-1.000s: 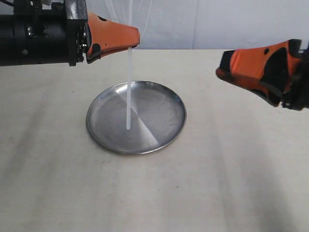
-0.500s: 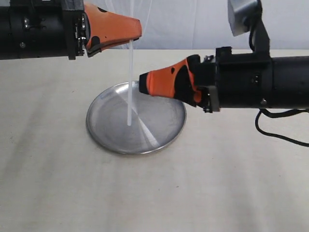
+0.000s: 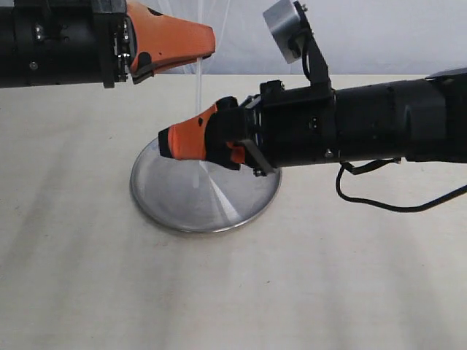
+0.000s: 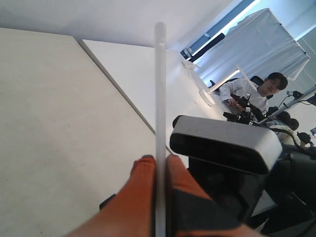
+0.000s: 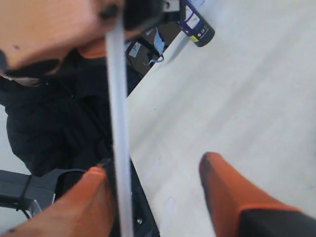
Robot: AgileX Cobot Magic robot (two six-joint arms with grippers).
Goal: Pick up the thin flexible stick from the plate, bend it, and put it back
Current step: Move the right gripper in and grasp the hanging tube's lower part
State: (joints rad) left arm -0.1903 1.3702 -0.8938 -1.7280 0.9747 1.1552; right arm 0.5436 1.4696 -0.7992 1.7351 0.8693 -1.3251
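Note:
The thin flexible stick (image 3: 198, 91) hangs straight down above the plate (image 3: 182, 197), pinched near its middle by my left gripper (image 3: 206, 52), which is shut on it. In the left wrist view the stick (image 4: 160, 94) runs between the orange fingertips (image 4: 143, 170). My right gripper (image 3: 166, 142) has reached across over the plate and stands open around the stick's lower part. In the right wrist view the stick (image 5: 118, 123) lies close to one finger (image 5: 94, 192), far from the other. The stick's lower end shows faintly just below the right gripper.
The plate rests on a pale beige table (image 3: 328, 277). The right arm's black body (image 3: 365, 127) stretches over the table's right half, with a cable (image 3: 379, 197) trailing beneath it. A white curtain hangs behind the table.
My right gripper has swung in from the right, crossing over the plate until its open fingers straddle the hanging stick. The left gripper and stick have stayed almost still.

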